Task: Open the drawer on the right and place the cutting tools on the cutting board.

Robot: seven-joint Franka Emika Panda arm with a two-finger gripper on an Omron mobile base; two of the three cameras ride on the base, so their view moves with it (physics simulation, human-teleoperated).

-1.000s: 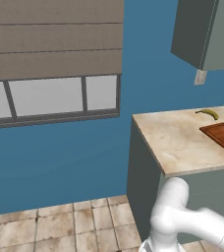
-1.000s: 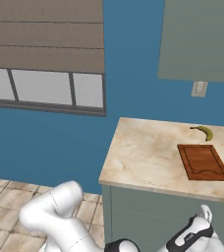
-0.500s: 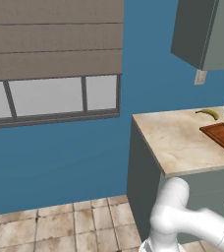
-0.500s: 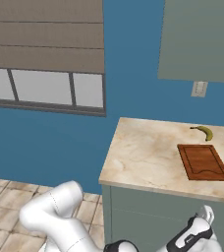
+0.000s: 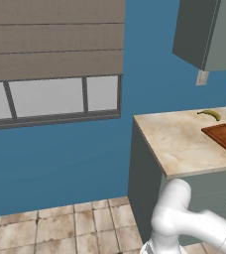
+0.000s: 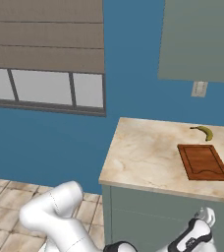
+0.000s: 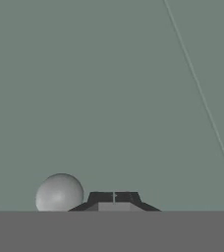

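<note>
Two fingertips pressed together — the gripper point(image 7: 114, 198) is closed on nothing, just beside a round grey knob point(image 7: 59, 193). Cutting board point(image 6: 203, 162) lies near the banana point(image 6: 203, 131).

The fingers point(image 7: 114, 198) are held together just before a flat drawer front point(image 7: 109, 98), with a round knob point(image 7: 59, 193) just to their left. In the right base view, the fingers point(image 6: 205, 214) are placed low against the cabinet face, below the surface point(image 6: 143, 157). Above and behind them the cutting board point(image 6: 203, 162) is laid on the surface, and a banana point(image 6: 203, 131) is set just behind the board, near the wall.
</note>
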